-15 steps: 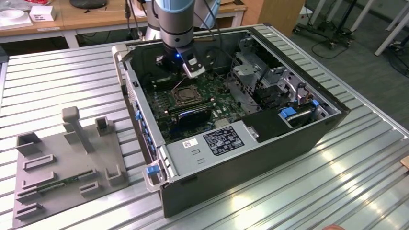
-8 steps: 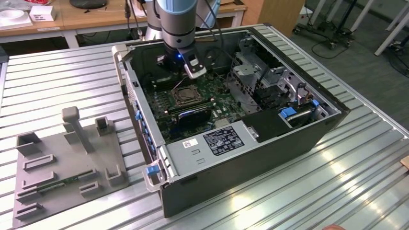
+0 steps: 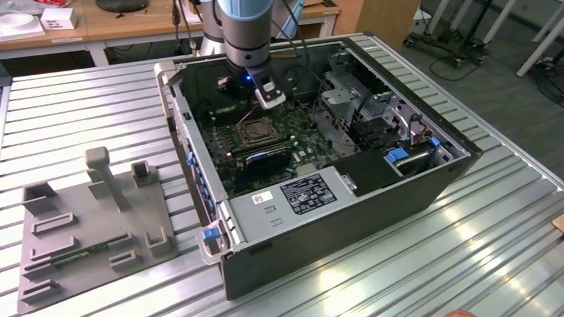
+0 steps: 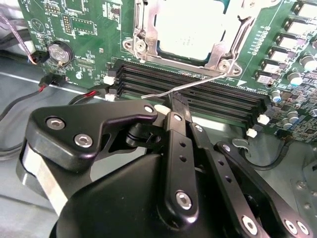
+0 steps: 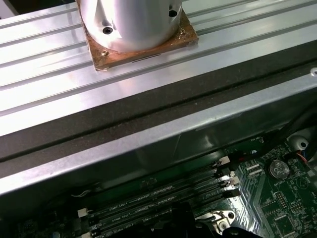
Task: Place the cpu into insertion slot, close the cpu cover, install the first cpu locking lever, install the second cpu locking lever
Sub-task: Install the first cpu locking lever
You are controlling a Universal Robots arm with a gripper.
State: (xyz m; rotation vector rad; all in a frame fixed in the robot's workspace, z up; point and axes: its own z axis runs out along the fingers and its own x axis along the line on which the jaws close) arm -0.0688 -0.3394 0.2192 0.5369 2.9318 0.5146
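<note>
One lever (image 4: pixel 208 82), right at the gripper's tip, runs beside the cpu cover (image 4: pixel 218 52).

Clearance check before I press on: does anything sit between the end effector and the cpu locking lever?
Nothing visible does. In the second wrist view the end effector, shut, has its tip right at the locking lever, over the memory slots, with the cpu cover closed beyond.

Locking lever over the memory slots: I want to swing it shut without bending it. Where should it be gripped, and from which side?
Grip the lever near its free, curled end, far from its pivot beside the cover: most leverage there. It is a thin rod crossing the memory slots, so probably come from the slots' side, clamping across it. The gripper sits by that end.
</note>
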